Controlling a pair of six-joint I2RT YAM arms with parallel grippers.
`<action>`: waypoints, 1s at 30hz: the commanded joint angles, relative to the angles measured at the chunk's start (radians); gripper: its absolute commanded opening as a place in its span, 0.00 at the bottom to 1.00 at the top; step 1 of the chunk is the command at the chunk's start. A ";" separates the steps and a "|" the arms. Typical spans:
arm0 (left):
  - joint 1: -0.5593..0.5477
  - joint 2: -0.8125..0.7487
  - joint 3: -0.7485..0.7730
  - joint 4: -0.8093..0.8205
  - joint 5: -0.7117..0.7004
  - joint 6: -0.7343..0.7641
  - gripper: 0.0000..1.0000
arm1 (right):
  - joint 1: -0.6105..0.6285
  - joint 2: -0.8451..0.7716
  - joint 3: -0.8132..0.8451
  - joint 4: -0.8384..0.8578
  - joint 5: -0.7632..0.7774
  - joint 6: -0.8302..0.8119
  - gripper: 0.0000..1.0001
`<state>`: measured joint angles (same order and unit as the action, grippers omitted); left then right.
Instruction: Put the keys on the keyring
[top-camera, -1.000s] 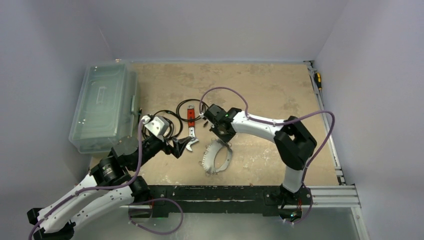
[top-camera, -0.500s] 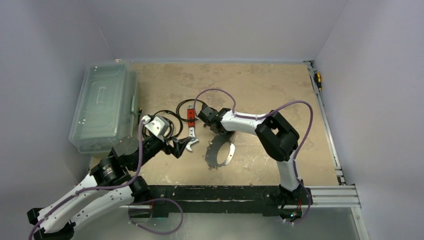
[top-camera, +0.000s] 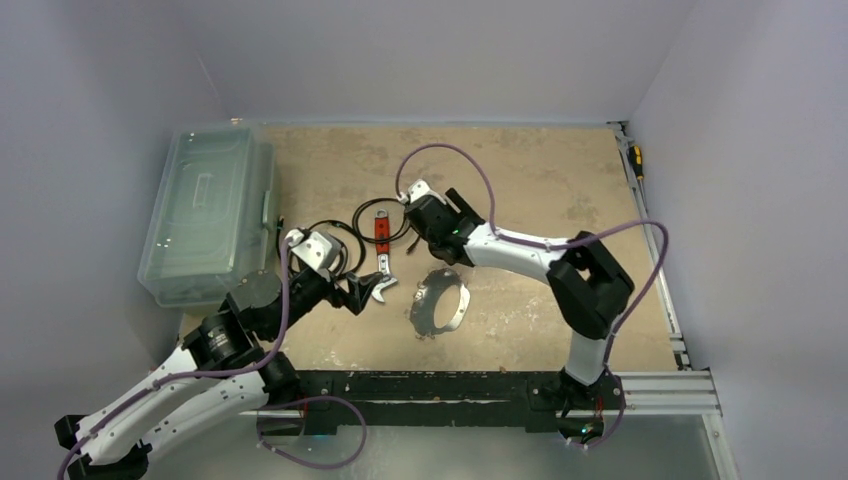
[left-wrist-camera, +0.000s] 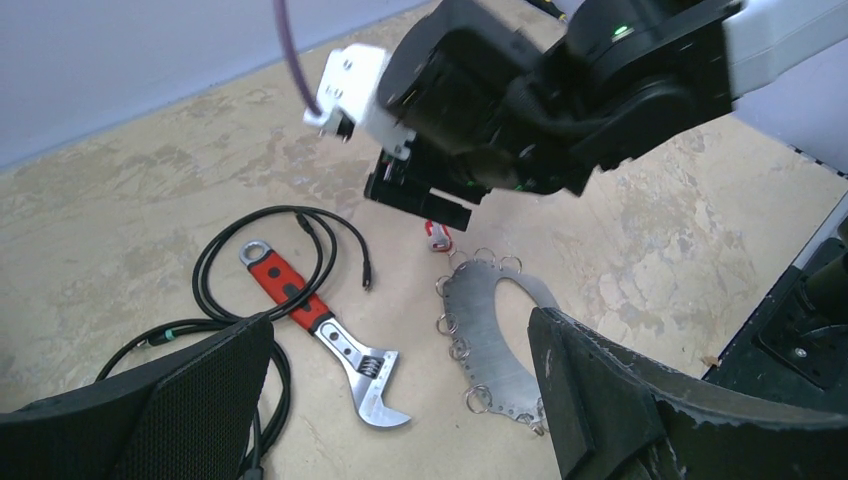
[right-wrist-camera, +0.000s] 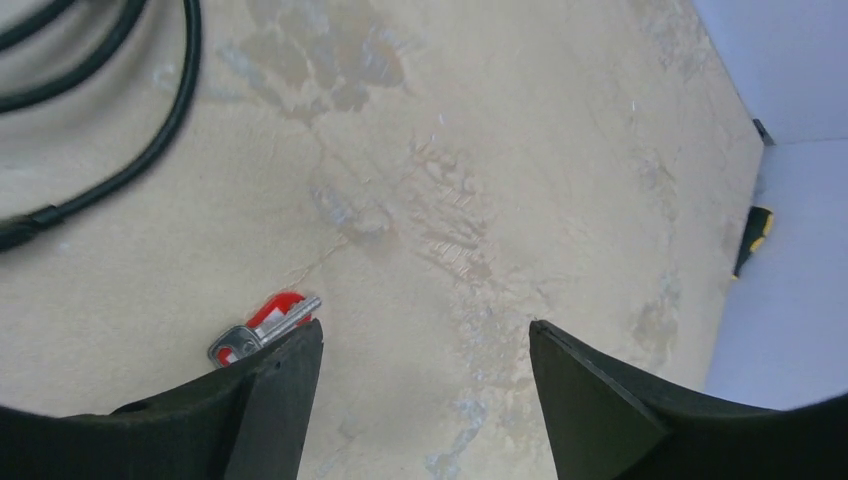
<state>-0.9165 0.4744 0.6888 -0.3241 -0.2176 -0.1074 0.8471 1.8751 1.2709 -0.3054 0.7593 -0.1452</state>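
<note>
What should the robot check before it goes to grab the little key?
1. Right end effector open: ok.
2. Key between its fingers: not ok, it lies beside one finger.
3. Keyring lying free, nothing gripping it: ok.
4. Left end effector open and empty: ok.
5. Cable apart from the key: ok.
6. Keyring has an open gap for threading: cannot tell.

A scuffed, matt tan bench (top-camera: 520, 170) carries a flat, dull silvery metal keyring (left-wrist-camera: 490, 330), a bright steel wrench (left-wrist-camera: 350, 350) with a glossy red handle, and smooth black rubbery cables (left-wrist-camera: 215, 260); at left, a translucent plastic box (top-camera: 205, 210).
</note>
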 joint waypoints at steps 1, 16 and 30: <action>0.008 0.009 -0.005 0.013 -0.027 0.024 0.98 | -0.016 -0.154 -0.089 0.117 -0.088 0.192 0.79; 0.021 0.053 -0.028 0.034 -0.171 -0.008 0.99 | -0.020 -0.685 -0.536 0.337 -0.361 0.475 0.99; 0.094 0.295 0.121 -0.067 -0.140 -0.218 0.99 | -0.019 -1.181 -0.609 0.326 -0.255 0.576 0.99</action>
<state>-0.8490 0.7898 0.7067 -0.3859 -0.3904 -0.2321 0.8288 0.7582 0.6670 0.0051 0.4679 0.3683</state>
